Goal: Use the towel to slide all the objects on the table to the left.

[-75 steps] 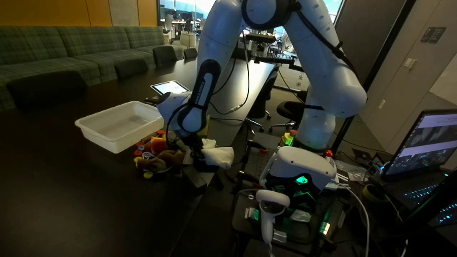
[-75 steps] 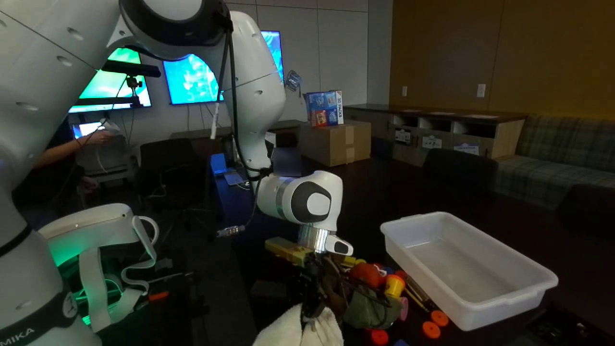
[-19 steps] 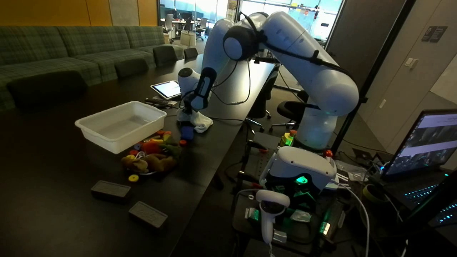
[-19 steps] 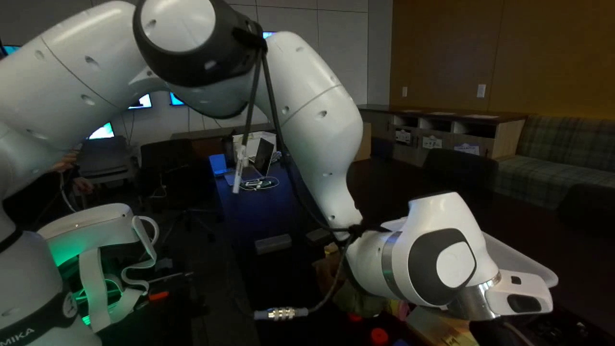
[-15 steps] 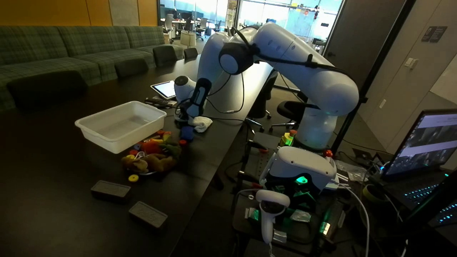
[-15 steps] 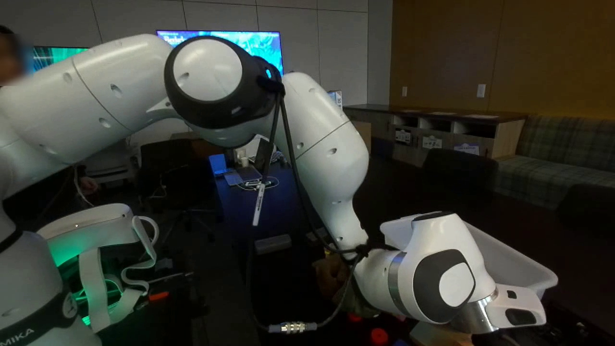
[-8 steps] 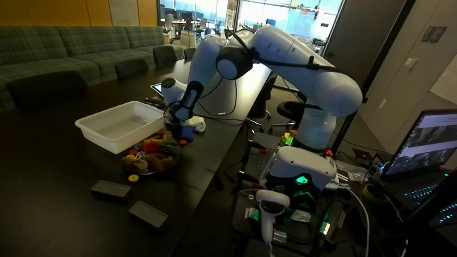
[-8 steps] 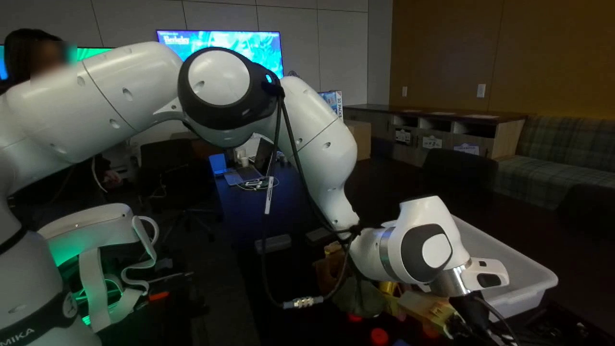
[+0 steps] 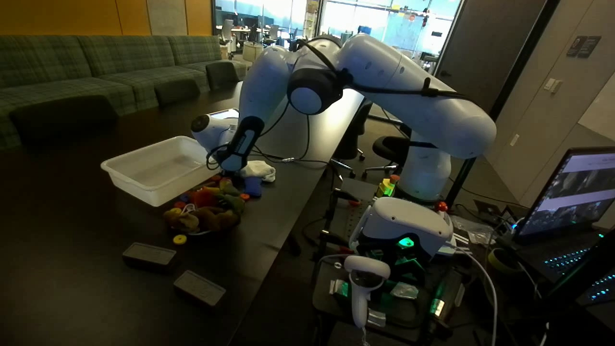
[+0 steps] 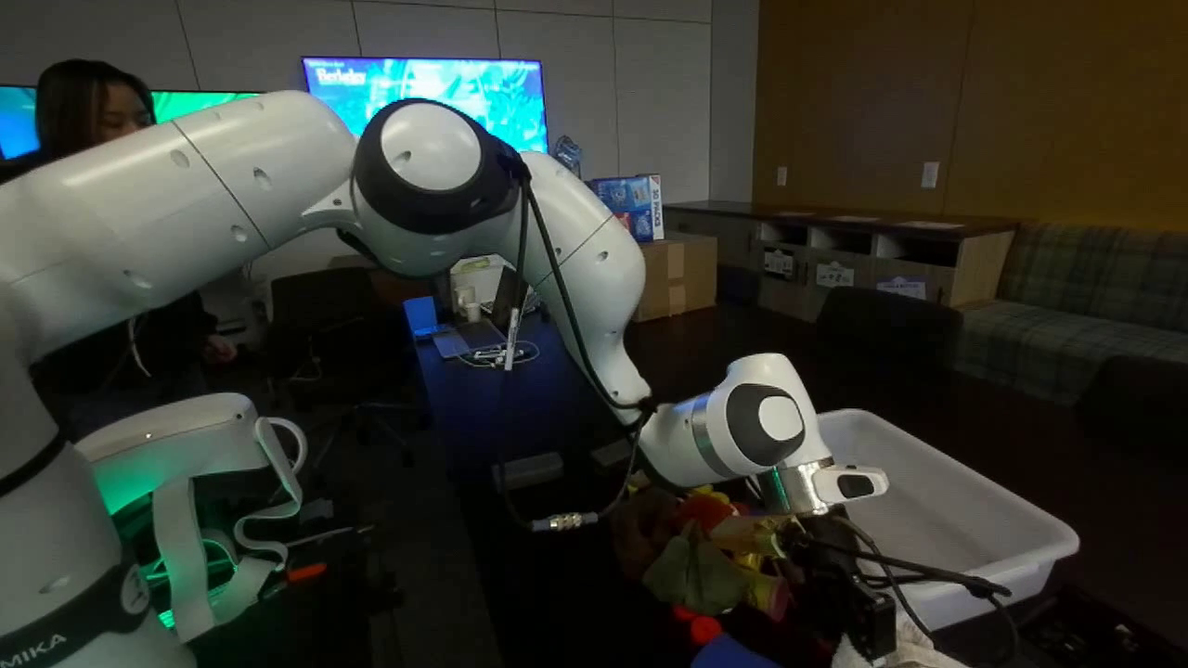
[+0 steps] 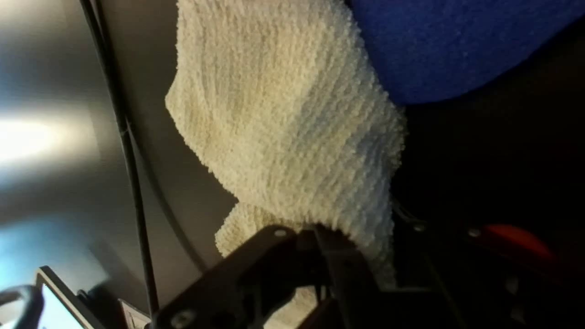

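Note:
The white towel lies bunched on the table beyond the toy pile. It fills the middle of the wrist view, and only a corner shows in an exterior view. My gripper has the towel pinched between its fingers, low over the table. Its fingertips also show in an exterior view. A blue soft object lies beside the towel; it shows in the wrist view. The pile holds a brown plush, a green soft toy, a yellow disc and an orange cap.
A white plastic bin stands beside the pile, close to my wrist. Two dark blocks lie on the near part of the table. A tablet lies beyond the bin. A black cable runs along the table beside the towel.
Since five seconds ago the towel has gone from beside the pile to its far side, and the dark blocks have moved. In the last second, gripper and towel shifted toward the bin and pile.

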